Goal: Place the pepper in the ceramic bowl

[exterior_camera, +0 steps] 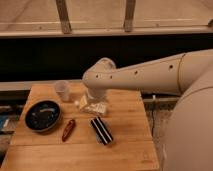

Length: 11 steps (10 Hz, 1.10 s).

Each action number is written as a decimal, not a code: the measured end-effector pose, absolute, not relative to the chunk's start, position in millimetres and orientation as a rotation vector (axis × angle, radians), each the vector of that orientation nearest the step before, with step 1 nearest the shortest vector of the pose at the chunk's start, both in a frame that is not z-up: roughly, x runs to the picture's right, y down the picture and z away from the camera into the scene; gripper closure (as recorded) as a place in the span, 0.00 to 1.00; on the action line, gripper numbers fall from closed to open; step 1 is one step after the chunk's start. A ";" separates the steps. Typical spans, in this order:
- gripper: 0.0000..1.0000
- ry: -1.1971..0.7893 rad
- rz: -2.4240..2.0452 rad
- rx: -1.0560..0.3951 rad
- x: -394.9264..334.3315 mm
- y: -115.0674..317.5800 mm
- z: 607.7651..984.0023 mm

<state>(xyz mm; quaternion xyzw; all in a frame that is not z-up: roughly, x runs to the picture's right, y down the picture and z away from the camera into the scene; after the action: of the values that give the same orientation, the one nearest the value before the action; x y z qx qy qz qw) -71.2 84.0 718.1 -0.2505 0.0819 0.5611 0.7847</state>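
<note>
The pepper (68,129) is a small dark red chili lying on the wooden table (125,150), just right of the ceramic bowl. The ceramic bowl (43,115) is a shallow dark dish at the table's left side. My gripper (90,105) hangs below the white arm's wrist over the middle of the table, above and to the right of the pepper, apart from it. The arm (150,75) reaches in from the right.
A small translucent cup (62,90) stands behind the bowl. A black-and-white striped block (102,131) lies right of the pepper. A dark wall and a rail run behind the table.
</note>
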 end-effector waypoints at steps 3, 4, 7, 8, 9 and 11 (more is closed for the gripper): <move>0.20 0.172 1.099 -0.555 -133.0 110.0 713.2; 0.20 0.173 1.076 -0.563 -144.8 117.8 715.0; 0.20 0.184 0.988 -0.608 -187.2 155.9 718.1; 0.20 0.186 0.986 -0.607 -186.7 156.6 718.6; 0.20 0.191 0.989 -0.600 -182.5 154.8 720.4; 0.20 0.189 0.985 -0.606 -185.9 156.8 718.8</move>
<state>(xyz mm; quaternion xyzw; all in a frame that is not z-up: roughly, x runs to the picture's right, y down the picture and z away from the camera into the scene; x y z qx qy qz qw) -185.9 156.8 718.8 -0.2859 0.0891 0.4650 0.8331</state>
